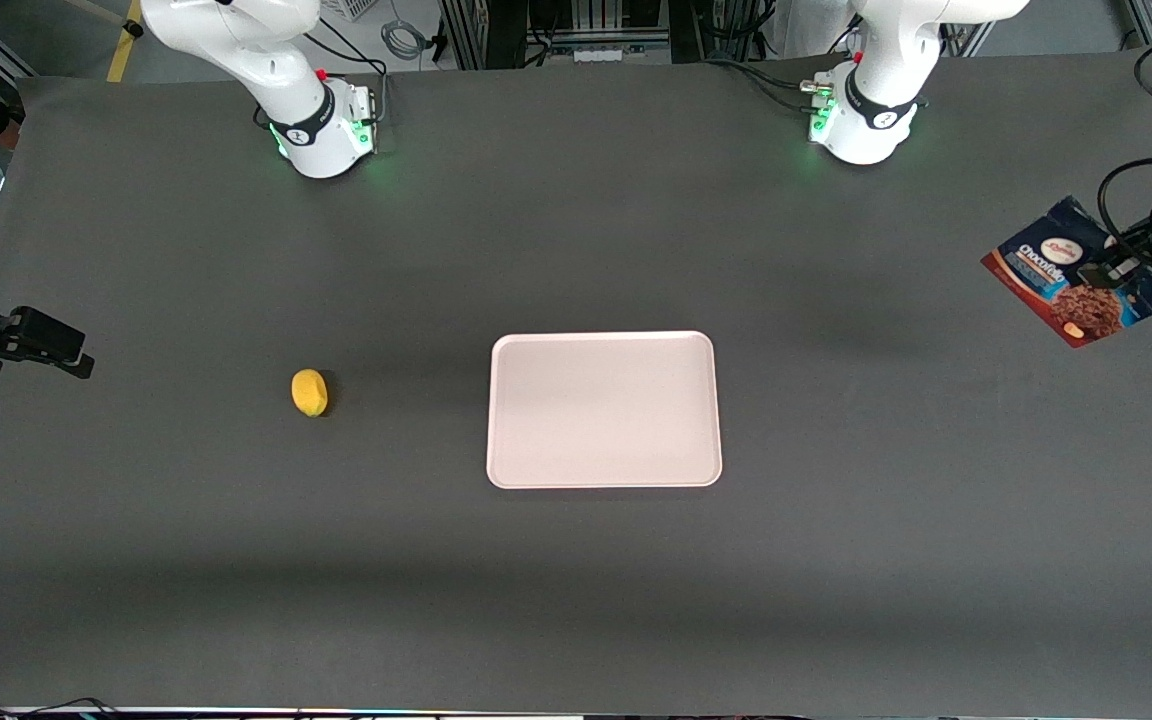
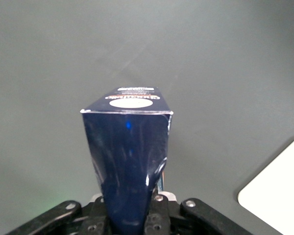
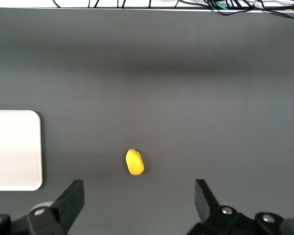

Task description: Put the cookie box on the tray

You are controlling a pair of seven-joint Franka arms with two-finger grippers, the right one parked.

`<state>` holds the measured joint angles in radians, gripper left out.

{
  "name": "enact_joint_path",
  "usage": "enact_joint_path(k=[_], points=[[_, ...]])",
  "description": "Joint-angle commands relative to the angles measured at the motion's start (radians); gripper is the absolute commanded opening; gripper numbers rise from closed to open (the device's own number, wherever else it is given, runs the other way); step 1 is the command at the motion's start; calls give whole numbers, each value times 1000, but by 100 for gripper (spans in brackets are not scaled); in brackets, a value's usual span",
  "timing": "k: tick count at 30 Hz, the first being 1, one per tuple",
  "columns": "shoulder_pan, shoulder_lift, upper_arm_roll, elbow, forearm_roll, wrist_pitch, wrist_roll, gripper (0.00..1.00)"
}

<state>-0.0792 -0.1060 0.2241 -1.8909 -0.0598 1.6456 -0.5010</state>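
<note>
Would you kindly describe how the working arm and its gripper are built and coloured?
The left arm has a glossy white shell with a black joint band, green lights at its base and black cables. Its gripper is black, angular plastic with silver screws.

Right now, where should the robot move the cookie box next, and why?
Probably carry it sideways toward the large pale pink rectangular tray. The left gripper is shut on the flat dark-blue cookie box, held above the dark table at the working arm's end, well off the tray, which has nothing on it.
</note>
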Motion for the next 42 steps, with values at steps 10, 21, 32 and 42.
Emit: enact_joint_path(k=[10, 21, 32, 42], points=[[-4, 0, -276, 216, -15, -204, -332, 0], [-7, 17, -523, 216, -95, -93, -585, 0], [-24, 126, -765, 210, -69, 111, -574, 0], [-122, 292, -805, 205, 139, 213, -429, 0]])
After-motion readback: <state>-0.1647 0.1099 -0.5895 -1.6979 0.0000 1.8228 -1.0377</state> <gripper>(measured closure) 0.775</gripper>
